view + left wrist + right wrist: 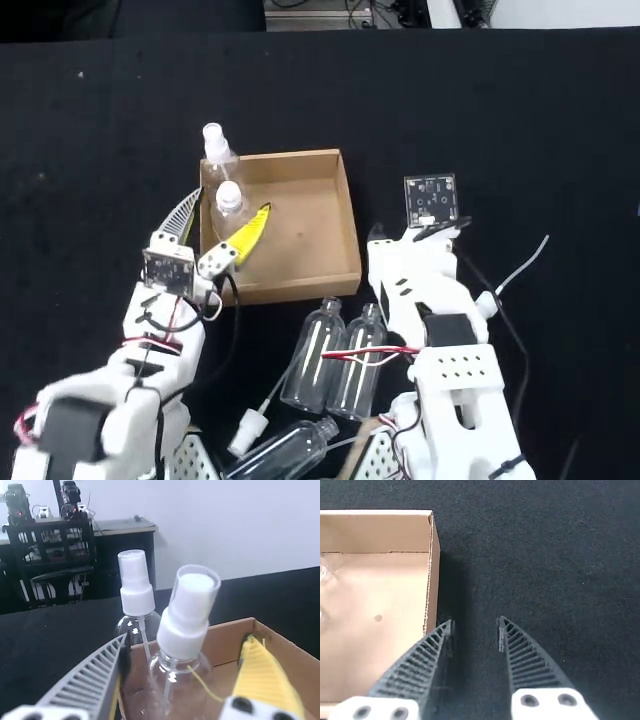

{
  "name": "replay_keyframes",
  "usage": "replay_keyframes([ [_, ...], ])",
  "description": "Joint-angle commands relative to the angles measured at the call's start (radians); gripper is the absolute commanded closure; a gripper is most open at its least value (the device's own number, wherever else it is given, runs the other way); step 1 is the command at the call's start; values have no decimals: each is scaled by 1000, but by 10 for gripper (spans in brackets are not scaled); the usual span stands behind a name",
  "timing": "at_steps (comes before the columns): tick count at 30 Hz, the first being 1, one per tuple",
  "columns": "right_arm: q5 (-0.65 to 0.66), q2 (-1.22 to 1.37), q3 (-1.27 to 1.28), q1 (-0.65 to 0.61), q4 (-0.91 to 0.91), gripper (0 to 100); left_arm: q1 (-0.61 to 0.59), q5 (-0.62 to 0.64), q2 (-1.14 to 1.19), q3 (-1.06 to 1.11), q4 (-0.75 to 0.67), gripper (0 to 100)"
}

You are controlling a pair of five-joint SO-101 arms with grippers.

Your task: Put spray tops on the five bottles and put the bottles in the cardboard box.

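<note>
The cardboard box (300,270) lies open at the table's middle. A clear bottle with a white spray top (214,150) (134,587) stands at its far left corner, seemingly inside. A second topped bottle (229,203) (187,615) stands upright inside against the left wall. My left gripper (231,200) (186,639) is open around it, grey finger on one side and yellow finger on the other, with gaps on both sides. My right gripper (378,232) (475,621) is open and empty over the black table just right of the box's right wall (434,565).
Two topless bottles (312,355) (357,362) lie side by side in front of the box between the arms. A third (290,450) lies nearer the front edge beside a loose spray top (250,430). A thin white tube (522,264) lies to the right.
</note>
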Motion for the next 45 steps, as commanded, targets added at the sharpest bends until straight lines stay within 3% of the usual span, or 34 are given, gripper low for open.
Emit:
replay_keyframes([
  [1, 2, -42, -7, 18, -31, 884, -24, -6, -167, 25, 210, 676],
  [8, 2, -42, -7, 18, -31, 884, -33, -6, -497, 30, 605, 676],
  [26, 2, -39, -7, 17, -31, 884, -39, -8, -1481, 19, 1775, 676],
  [33, 2, -38, -7, 17, -31, 884, -39, -6, -1439, -87, 1970, 676],
  [38, 2, -42, -5, 18, -31, 884, -91, -6, -1439, -280, 2177, 676],
  [42, -2, -44, -13, 21, -21, 884, -246, -6, -1438, -387, 2305, 695],
  [45, 0, -44, -51, 23, 15, 885, -421, -12, -1438, -357, 2309, 831],
])
